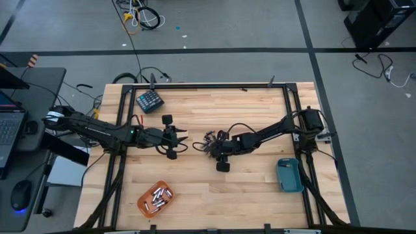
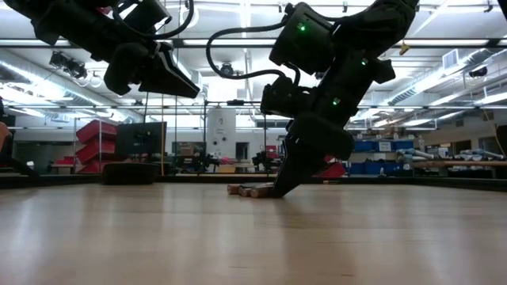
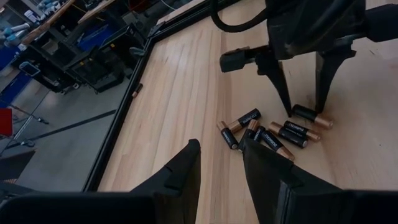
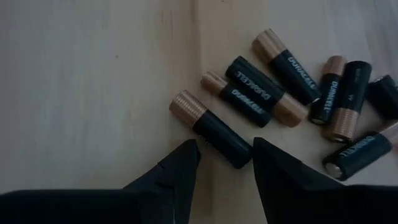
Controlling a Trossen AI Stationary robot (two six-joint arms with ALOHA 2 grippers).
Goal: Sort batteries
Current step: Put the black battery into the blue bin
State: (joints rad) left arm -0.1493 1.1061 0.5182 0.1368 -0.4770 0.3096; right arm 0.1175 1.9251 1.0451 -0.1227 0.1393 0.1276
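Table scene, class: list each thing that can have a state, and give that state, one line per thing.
Right gripper: open, fingers down astride one battery in the pile.
Left gripper: open, empty, raised beside the pile.
Loose batteries: lying flat, clustered mid-table.
Orange tray: holds several batteries.
Blue tray: contents cannot be told.
Keypad-like block: lying flat near the far edge.

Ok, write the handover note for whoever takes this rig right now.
Right tool: down at the loose pile of batteries mid-table, fingers open astride one battery, not gripping it.
Left tool: open, empty, hovering above the table left of the pile.
Done: a number of cells already lie in the orange tray at the front left.
Left: the pile remains; the blue tray by the right edge has something dark in its far end.
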